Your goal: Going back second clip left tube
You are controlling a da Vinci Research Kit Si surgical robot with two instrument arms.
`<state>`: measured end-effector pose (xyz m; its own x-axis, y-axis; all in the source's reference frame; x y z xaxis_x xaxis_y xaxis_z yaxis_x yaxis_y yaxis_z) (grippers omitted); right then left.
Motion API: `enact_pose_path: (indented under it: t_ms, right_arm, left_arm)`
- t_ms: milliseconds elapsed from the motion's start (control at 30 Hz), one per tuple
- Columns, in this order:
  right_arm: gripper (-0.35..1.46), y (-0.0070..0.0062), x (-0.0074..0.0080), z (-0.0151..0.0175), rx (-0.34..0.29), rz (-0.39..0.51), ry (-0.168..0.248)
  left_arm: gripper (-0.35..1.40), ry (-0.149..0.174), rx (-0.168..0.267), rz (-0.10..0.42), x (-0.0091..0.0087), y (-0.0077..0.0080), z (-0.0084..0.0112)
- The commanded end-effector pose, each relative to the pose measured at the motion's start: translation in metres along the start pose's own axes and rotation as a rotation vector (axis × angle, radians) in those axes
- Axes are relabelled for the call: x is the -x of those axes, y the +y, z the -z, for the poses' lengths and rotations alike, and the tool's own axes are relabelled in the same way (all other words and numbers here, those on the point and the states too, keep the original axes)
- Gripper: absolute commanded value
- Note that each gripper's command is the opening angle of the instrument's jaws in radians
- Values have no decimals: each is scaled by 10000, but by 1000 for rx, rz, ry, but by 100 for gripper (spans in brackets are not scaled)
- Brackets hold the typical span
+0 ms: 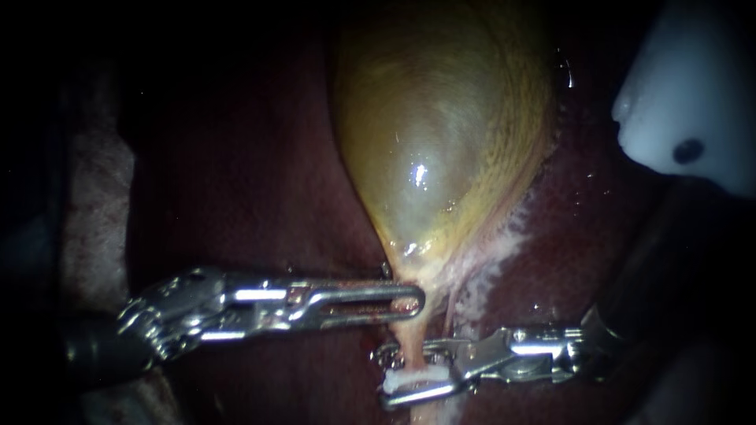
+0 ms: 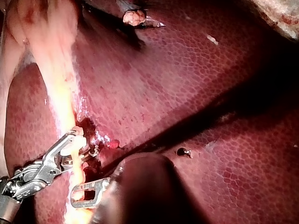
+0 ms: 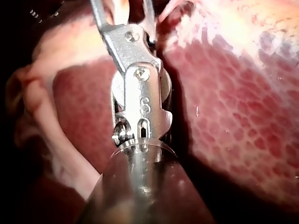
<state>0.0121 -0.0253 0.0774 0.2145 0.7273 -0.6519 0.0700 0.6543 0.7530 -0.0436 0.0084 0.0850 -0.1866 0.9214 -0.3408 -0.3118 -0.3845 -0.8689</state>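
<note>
The yellow-green gallbladder (image 1: 441,142) hangs over the dark red liver (image 1: 260,181) and narrows into a pale tube (image 1: 411,346). My left instrument (image 1: 398,301) comes in level from the left, its slotted jaws shut on the gallbladder's neck just above the tube. My right instrument (image 1: 403,370) reaches in from the right, lower down. Its jaws stand open, one on each side of the tube. A white clip (image 1: 405,380) sits across the tube by the lower jaw. The right wrist view shows the right instrument (image 3: 124,11) with a gap between its jaws.
A white rounded object with a dark spot (image 1: 693,102) fills the upper right corner. A thin pale strand (image 1: 450,315) runs beside the tube. In the left wrist view, a small tan lump (image 2: 134,17) lies on the liver ahead.
</note>
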Motion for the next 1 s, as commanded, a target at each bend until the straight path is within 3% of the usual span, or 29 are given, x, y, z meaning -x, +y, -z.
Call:
enact_pose_path:
  t_ms: [33,600,1000]
  right_arm:
    - [48,-1,-2,3,-1,1,-2]
    - [47,-11,-24,69,-22,151,-34]
    - [47,-23,-49,125,19,307,14]
  left_arm:
    - [-35,0,0,0,0,0,0]
    - [-35,0,0,0,0,-2,0]
    - [-35,0,0,-2,1,-4,-1]
